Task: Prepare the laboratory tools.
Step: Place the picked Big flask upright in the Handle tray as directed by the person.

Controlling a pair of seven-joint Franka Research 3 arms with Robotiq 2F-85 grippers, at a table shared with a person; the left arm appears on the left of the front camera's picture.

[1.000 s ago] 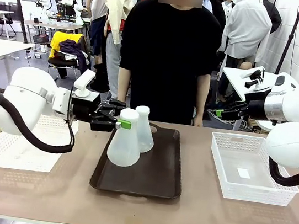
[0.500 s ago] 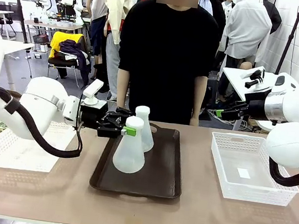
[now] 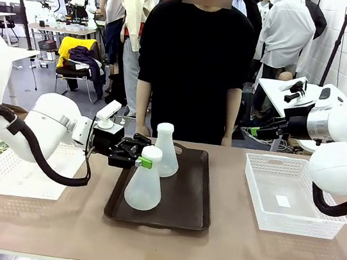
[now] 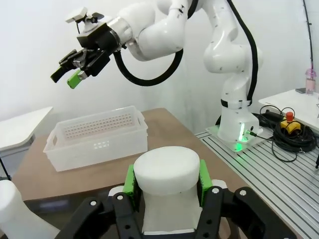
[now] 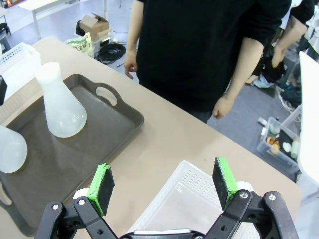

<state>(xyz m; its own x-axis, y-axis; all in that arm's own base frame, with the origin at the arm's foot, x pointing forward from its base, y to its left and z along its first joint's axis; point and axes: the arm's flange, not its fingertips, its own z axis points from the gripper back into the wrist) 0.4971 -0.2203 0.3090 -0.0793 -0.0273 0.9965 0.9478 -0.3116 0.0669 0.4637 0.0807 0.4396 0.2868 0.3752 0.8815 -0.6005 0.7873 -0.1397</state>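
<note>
Two frosted-white conical flasks are over the dark brown tray [image 3: 178, 213]. My left gripper [image 3: 141, 160] is shut on the neck of the nearer flask [image 3: 143, 187]. That flask is upright, with its base at or just above the tray floor. In the left wrist view its round mouth [image 4: 167, 172] sits between the green pads [image 4: 129, 179]. The second flask [image 3: 166, 153] stands free toward the tray's far side, also seen as the flask [image 5: 60, 102]. My right gripper [image 5: 162, 181] hangs open and empty above the right basket, high at the right [image 3: 256, 130].
A white mesh basket [image 3: 290, 197] lies at the table's right and another basket [image 3: 22, 173] at its left. A person in black stands at the far edge, hands [image 5: 222, 107] hanging just behind the table. Bare tabletop runs along the front.
My left gripper has carried the held flask down and slightly toward the near side of the tray. The right arm and the second flask have stayed put.
</note>
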